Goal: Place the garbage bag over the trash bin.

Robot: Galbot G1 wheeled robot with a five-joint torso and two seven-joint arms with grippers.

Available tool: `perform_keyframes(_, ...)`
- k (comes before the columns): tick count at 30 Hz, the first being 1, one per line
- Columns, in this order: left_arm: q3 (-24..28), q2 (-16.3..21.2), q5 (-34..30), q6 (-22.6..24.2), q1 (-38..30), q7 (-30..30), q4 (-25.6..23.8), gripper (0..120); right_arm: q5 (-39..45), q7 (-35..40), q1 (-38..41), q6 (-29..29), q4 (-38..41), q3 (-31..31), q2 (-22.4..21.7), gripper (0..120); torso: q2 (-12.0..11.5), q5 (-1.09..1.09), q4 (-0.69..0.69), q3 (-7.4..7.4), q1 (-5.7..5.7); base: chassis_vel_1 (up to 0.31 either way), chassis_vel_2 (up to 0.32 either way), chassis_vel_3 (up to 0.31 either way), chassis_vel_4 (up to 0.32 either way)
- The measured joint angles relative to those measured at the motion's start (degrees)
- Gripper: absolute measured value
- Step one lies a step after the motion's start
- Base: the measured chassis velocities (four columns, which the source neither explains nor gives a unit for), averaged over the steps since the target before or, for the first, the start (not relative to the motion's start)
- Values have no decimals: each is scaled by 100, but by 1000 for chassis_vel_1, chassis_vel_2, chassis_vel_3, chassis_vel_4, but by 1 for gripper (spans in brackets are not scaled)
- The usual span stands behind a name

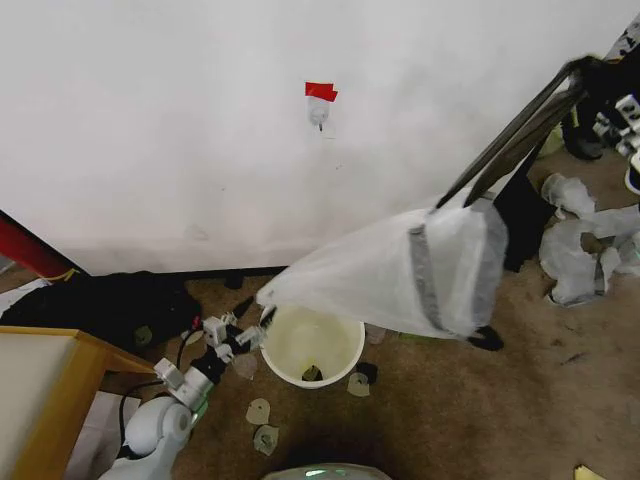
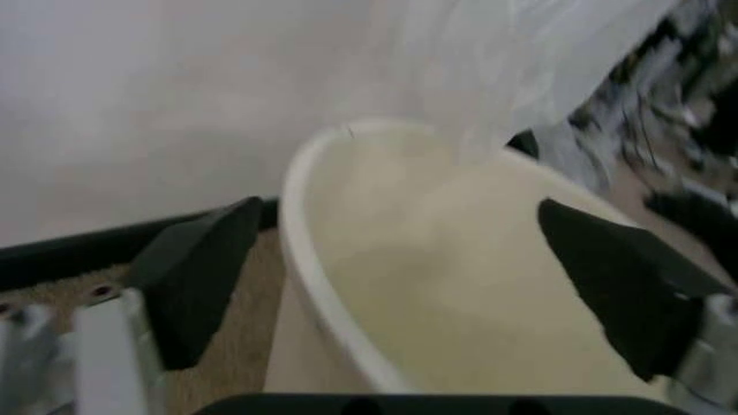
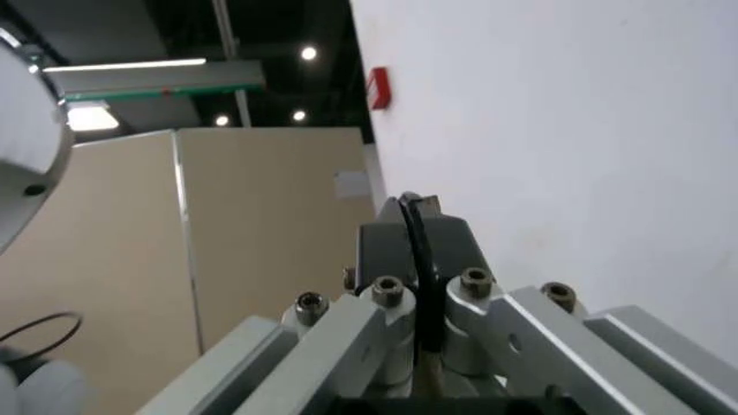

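Down by the trash bin (image 1: pixel 311 346) the left gripper (image 1: pixel 247 335) sits just beside the rim on the bin's left side, its two dark fingers (image 2: pixel 196 277) spread wide apart, with the bin's near wall between them in the left wrist view. That cream bin stands upright on the brown carpet (image 1: pixel 450 410), close to the white wall (image 1: pixel 200 120), with a small dark bit lying in its bottom. Stretched above and to the bin's right is the garbage bag (image 1: pixel 390 272), a translucent white film held up in the air; its lower end droops to the bin's rim on the wall side. The right gripper (image 3: pixel 412 226) is raised high above the bin, its jaws pressed together; I cannot tell whether film is pinched between them. Heaps of thin, see-through plastic film lie well to the bin's right, and a wooden table (image 1: pixel 45 385) stands to its left.
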Motion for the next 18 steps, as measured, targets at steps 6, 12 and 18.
perform_keyframes(6,-150,109,233,-231,-66,109,-28,100,-2,320,-95,117,112,37,16,0,0,1,-2,0,0,0,0,0,0)
perform_keyframes(12,-58,277,-948,-224,108,-878,-1230,100,-191,593,-291,228,216,110,32,0,0,4,-3,0,0,0,0,0,0)
perform_keyframes(18,191,316,-1437,263,386,-3007,-2692,100,-656,683,-293,275,184,-98,149,0,0,1,0,1,-1,0,0,0,0)
